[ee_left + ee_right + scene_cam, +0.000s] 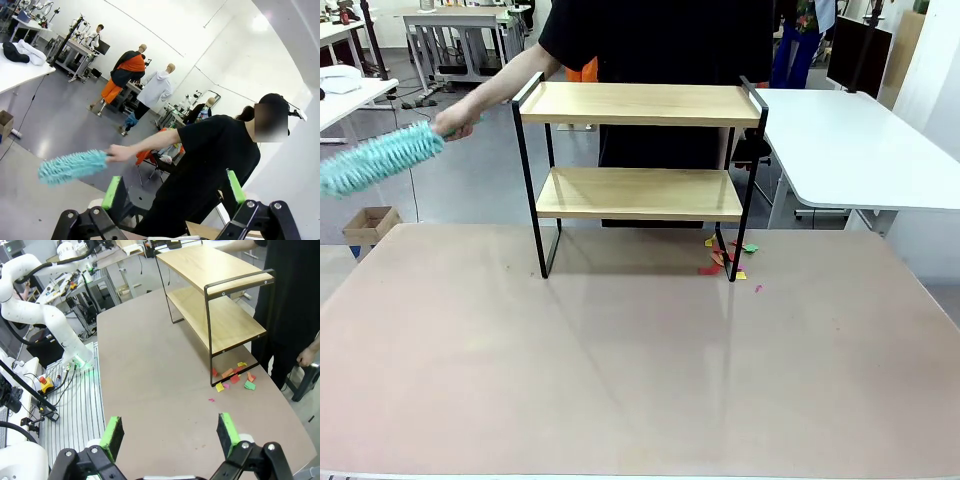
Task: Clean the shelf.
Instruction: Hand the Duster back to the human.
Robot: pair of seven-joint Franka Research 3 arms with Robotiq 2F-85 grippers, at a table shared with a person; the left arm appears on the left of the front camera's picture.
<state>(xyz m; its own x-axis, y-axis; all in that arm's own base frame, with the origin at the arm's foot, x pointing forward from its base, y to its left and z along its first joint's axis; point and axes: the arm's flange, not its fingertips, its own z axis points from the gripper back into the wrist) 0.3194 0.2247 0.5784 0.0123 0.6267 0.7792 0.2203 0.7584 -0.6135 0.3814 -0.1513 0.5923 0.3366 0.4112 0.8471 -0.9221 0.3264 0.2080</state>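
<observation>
The shelf (638,150) stands at the far middle of the table, two light wooden boards in a thin black frame; both boards look bare. It also appears in the right wrist view as the shelf (215,290). A person behind it holds a teal fluffy duster (375,160) out to the left of the shelf, away from it; the duster (72,166) shows in the left wrist view too. My left gripper (172,192) is open, raised, pointing at the person. My right gripper (170,432) is open above the table, well short of the shelf.
Small coloured paper scraps (725,258) lie on the table by the shelf's right legs, also seen as scraps (235,377). The pinkish table (640,370) is bare in front. A white table (860,140) stands at the right, a cardboard box (370,225) on the floor left.
</observation>
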